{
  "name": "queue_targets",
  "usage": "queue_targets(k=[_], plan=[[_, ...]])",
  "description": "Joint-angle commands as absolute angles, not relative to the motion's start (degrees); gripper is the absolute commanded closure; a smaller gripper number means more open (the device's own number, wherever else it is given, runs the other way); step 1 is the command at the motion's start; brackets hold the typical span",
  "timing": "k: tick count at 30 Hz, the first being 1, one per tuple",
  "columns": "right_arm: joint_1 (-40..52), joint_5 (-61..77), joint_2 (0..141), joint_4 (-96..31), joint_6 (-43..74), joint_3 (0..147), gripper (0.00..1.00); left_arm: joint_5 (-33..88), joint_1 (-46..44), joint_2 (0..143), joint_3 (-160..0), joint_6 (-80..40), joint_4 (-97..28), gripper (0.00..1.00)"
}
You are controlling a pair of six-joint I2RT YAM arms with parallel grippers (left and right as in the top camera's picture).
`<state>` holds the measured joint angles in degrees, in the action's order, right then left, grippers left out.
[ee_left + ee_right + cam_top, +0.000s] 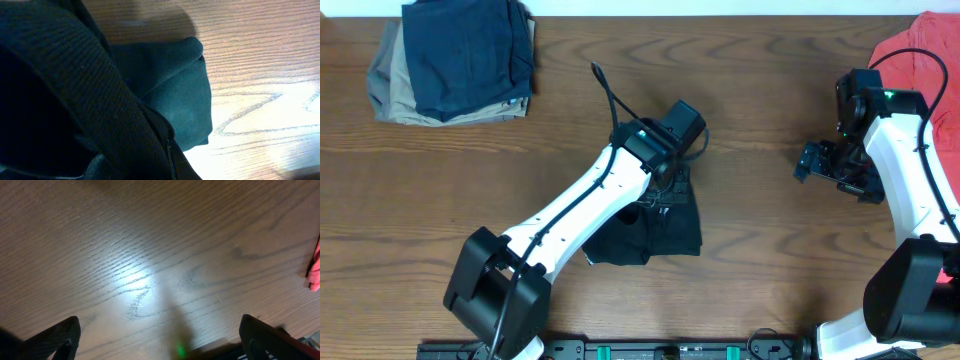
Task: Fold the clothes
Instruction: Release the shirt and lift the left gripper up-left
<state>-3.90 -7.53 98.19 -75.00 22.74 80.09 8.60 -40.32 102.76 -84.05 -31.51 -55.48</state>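
The clothes, a black shirt (670,228), lie bunched in a compact bundle at the table's middle. My left gripper (669,172) is raised over the bundle's far edge, shut, with the fabric gathered at its tip. In the left wrist view dark ribbed cloth (75,85) fills the left side and hides my fingers, while a folded lobe of the shirt (180,90) rests on the wood. My right gripper (817,163) hovers open over bare table at the right, well away from the shirt. Its two fingertips (57,340) stand wide apart with nothing between them.
A stack of folded navy and khaki garments (460,60) sits at the back left. A coral-red shirt (920,50) lies at the back right corner, its edge (315,272) showing in the right wrist view. A black cable (610,95) arcs behind the left wrist.
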Motion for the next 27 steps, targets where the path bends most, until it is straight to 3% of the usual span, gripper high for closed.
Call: queue_targets(k=[1,11,12,14,15,27], plan=[[-3.7,-8.1,98.5,-75.0,22.2,80.8,0.01,8.4,-40.5,103.0,-85.0,-32.2,-54.8,0.93],[-3.7,-8.1,98.5,-74.4,22.2,80.8,0.01,10.9,-40.5,102.8,-85.0,-32.2,-54.7,0.94],[-3.7,-8.1,98.5,-74.4,22.2,80.8,0.01,11.2,-40.5,102.8,-85.0,-32.2,-54.7,0.92],[-3.7,-8.1,98.5,-74.4,22.2,80.8,0.01,11.3,-40.6,102.8,-85.0,-32.2,-54.7,0.75],[-3.7,-8.1,98.5,-74.4,22.2,80.8,0.01,11.3,-40.6,102.8,-85.0,-32.2,-54.7,0.73],[-3.7,-8.1,98.5,-74.4,22.2,80.8,0.01,16.0,-45.4,101.7,-85.4,-30.0,-54.1,0.70]])
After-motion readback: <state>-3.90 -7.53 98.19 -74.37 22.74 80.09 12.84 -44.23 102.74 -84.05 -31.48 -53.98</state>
